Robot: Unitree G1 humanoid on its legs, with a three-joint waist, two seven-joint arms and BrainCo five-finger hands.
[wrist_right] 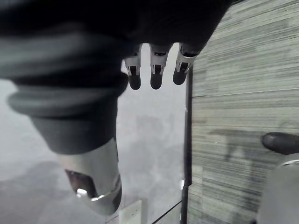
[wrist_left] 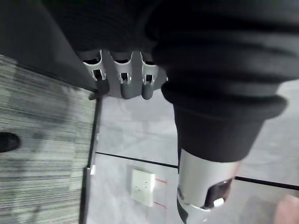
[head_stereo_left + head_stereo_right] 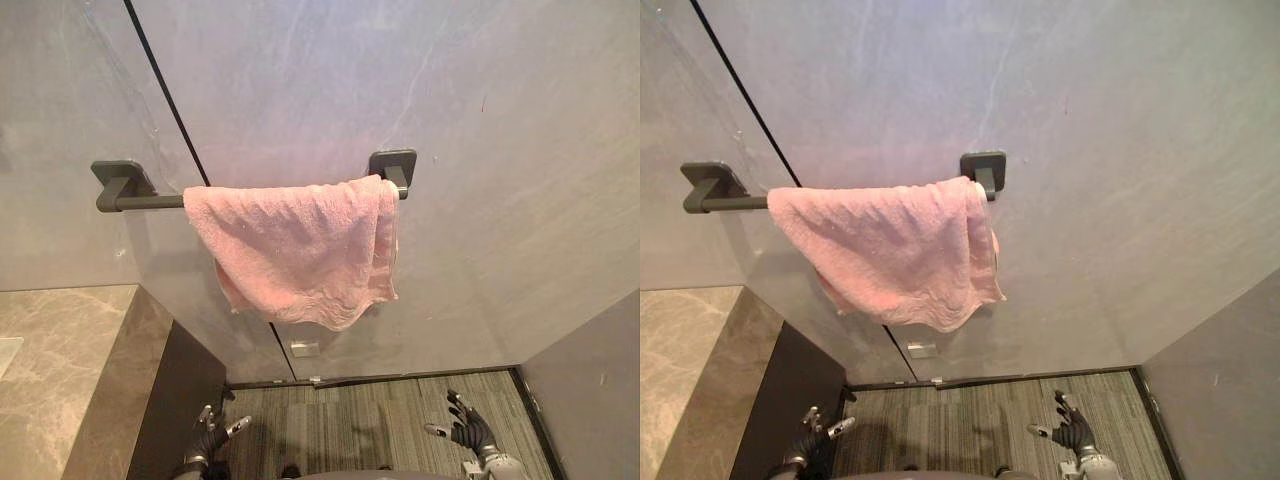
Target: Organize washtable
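Both hands sit low in the eye views, left hand (image 3: 207, 432) and right hand (image 3: 466, 428) spread and empty. High above them, the pink towel (image 3: 300, 250) drapes bunched over the towel bar (image 3: 140, 201). A one-sided tug would likely slide it off. The left wrist view adds relaxed fingers (image 2: 125, 88) and a wall socket (image 2: 142, 186) beyond. The right wrist view adds floor (image 1: 243, 93) beside that hand.

A dark grey towel bar (image 3: 150, 202) fixed to the grey stone wall (image 3: 500, 150) carries a pink towel (image 3: 300, 250). The towel is draped over the bar's right half and bunched against the right bracket, with its uneven lower edge hanging well above the floor (image 3: 350, 420). At the lower left, a beige marble countertop (image 3: 60, 370) with a dark front face stands beside the striped grey floor.
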